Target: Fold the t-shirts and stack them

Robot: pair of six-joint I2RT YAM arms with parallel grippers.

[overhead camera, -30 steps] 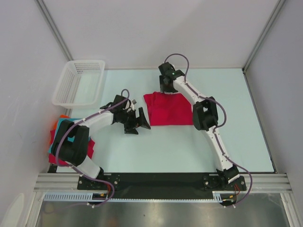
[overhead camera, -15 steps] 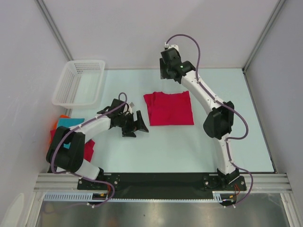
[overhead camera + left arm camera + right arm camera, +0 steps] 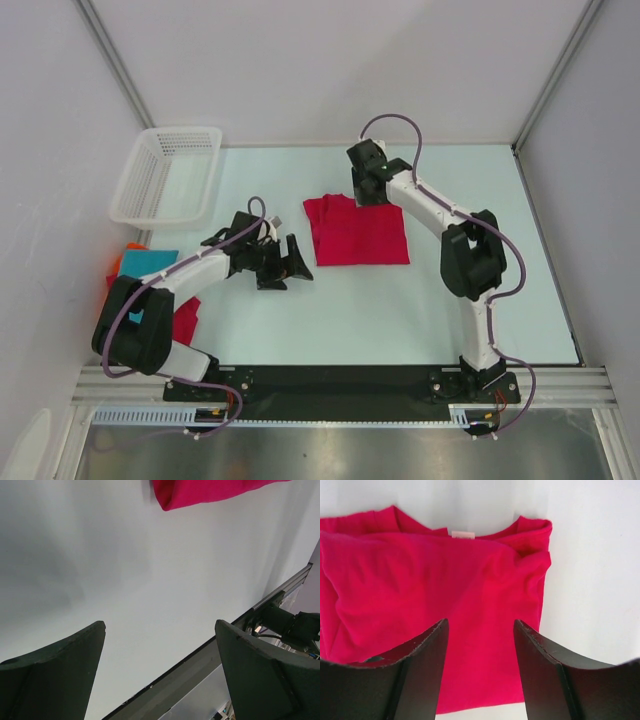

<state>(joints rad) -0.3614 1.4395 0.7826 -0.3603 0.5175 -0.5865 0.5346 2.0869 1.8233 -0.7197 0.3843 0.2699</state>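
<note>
A crimson-red t-shirt point(image 3: 356, 231) lies folded into a rectangle on the table's middle. It fills the right wrist view point(image 3: 420, 590), collar at the top, and its corner shows in the left wrist view point(image 3: 200, 492). My right gripper point(image 3: 372, 193) is open and empty, over the shirt's far edge point(image 3: 480, 625). My left gripper point(image 3: 298, 256) is open and empty, just left of the shirt, over bare table point(image 3: 160, 627). A stack of folded teal point(image 3: 145, 262), red point(image 3: 185, 316) and orange point(image 3: 118, 265) shirts lies at the left edge, partly hidden by the left arm.
A white mesh basket point(image 3: 168, 174) stands at the far left corner. The black front rail point(image 3: 330, 381) runs along the near edge. Grey walls close the left, back and right sides.
My right arm lifted off the shirt's far edge toward the back wall, then came down again over that edge. My left gripper shifted slightly and stayed open.
</note>
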